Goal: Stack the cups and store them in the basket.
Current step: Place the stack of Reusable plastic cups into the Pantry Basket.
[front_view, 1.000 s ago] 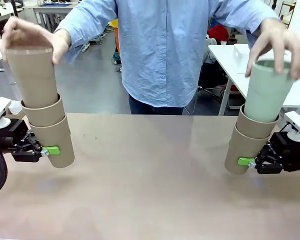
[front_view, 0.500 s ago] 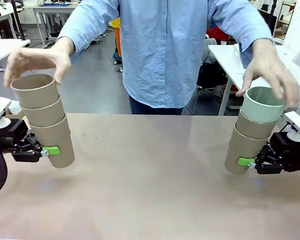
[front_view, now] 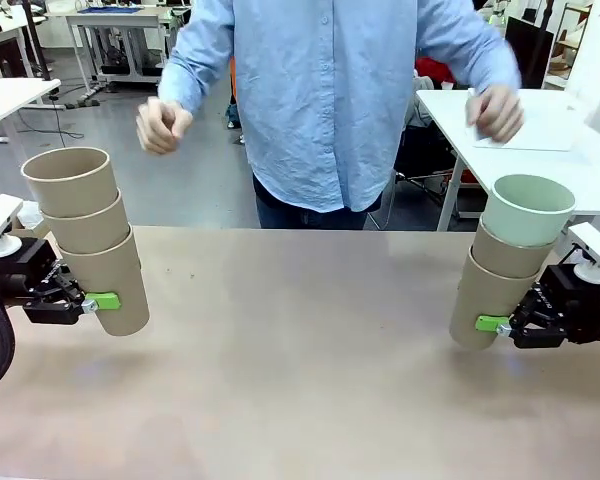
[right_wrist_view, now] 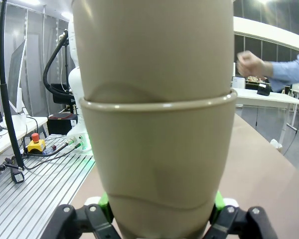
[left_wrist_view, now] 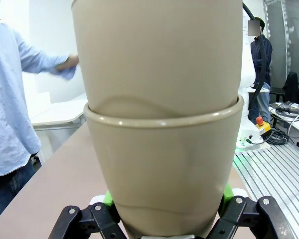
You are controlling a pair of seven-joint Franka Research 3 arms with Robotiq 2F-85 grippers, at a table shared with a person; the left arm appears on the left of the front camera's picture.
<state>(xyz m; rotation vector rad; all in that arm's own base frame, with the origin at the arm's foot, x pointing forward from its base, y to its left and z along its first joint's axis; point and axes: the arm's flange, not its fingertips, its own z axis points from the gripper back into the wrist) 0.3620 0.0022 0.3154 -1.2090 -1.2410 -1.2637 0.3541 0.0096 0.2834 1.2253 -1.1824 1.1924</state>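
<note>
Front view, left gripper [front_view: 110,300], right gripper [front_view: 485,322] clamping cups [front_view: 85,235] (person [front_view: 325,100] beyond)

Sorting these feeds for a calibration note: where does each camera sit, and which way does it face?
Front view: fixed between the arms, faces across the table at the person; left claw and right claw show.
Left wrist view: on the left wrist, faces along the left claw at the left stack, clamped.
Right wrist view: on the right wrist, faces along the right claw at the right stack.
Shared: each stack also shows in the front view.
</note>
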